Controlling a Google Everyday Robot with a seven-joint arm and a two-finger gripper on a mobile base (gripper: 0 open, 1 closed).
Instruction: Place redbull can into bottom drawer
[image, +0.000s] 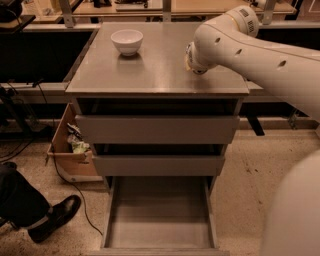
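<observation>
The redbull can does not show; it is hidden or out of view. My white arm (260, 50) reaches from the right over the back right of the grey cabinet top (155, 75). My gripper (191, 64) is at the arm's end, low over the top and mostly hidden behind the rounded wrist. A small yellowish edge peeks out at its left side; I cannot tell what it is. The bottom drawer (160, 212) is pulled out below, with a bare grey floor. The two upper drawers (157, 130) are partly open.
A white bowl (126, 41) stands at the back left of the cabinet top. A cardboard box (70, 147) with scraps sits on the floor left of the cabinet. A person's leg and black shoe (52, 217) are at lower left, beside a cable.
</observation>
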